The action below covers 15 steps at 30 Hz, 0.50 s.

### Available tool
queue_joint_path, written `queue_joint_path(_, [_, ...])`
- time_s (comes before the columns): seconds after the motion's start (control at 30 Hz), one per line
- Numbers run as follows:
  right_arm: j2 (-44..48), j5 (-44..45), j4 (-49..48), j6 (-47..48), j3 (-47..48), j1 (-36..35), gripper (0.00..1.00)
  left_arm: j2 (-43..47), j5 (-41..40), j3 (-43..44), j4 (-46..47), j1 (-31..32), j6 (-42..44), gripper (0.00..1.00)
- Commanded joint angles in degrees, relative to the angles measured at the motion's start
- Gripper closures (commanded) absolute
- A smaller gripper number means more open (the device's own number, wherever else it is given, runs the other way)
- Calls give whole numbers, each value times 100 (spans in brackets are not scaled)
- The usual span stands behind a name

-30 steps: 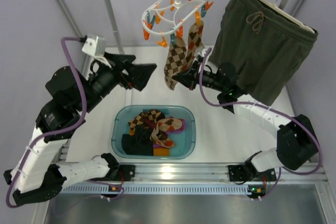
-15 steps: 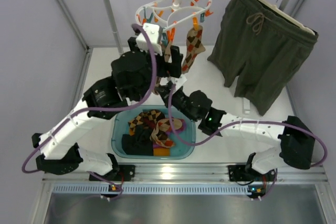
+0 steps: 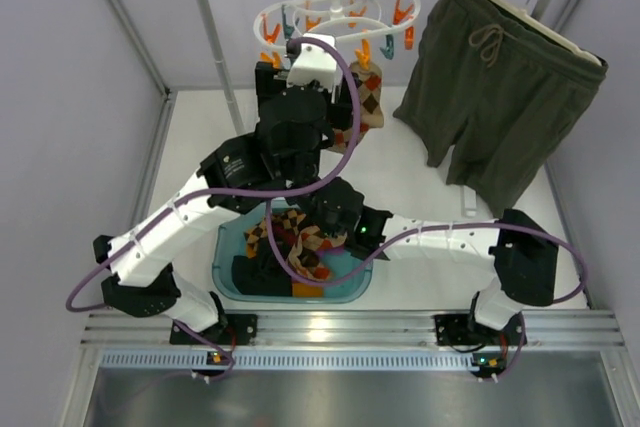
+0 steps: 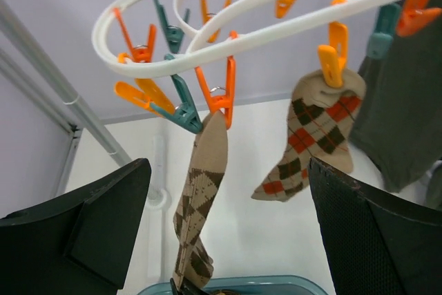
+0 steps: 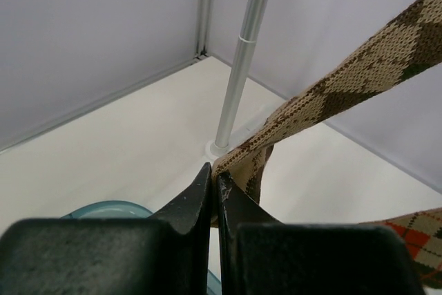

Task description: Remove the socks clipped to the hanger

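The white hanger [image 3: 340,9] hangs on the rail with orange and teal pegs. In the left wrist view, two argyle socks are clipped to the hanger [image 4: 207,39]. One long tan sock [image 4: 200,198] hangs from an orange peg [image 4: 219,94]. A second sock [image 4: 314,129] hangs from another orange peg [image 4: 335,50]. My left gripper [image 4: 228,240] is open just below the hanger, with the tan sock between its fingers and untouched. My right gripper [image 5: 217,177] is shut on the lower end of the tan sock [image 5: 331,94], which is pulled taut. In the top view it is mostly hidden under the left arm.
A teal basin [image 3: 225,247] with several loose socks [image 3: 300,247] sits on the table below the hanger. Olive-green shorts [image 3: 500,77] hang on the rail to the right. The rack's left pole [image 5: 242,60] stands close behind the right gripper.
My left arm has swung up and right until its gripper is under the hanger. My right gripper has moved left over the basin with the sock's end. The hanger has swung.
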State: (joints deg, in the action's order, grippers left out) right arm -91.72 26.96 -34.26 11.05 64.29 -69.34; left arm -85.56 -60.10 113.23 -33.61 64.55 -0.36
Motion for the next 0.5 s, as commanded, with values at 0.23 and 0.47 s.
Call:
queue_joint_path(0.23, [-311, -138, -19, 354, 637, -211, 100, -365, 76, 366, 65, -786, 291, 9])
queue_joint_path(0.47, [-338, -287, 86, 433, 699, -211, 100, -549, 490, 428, 65, -1076, 124, 19])
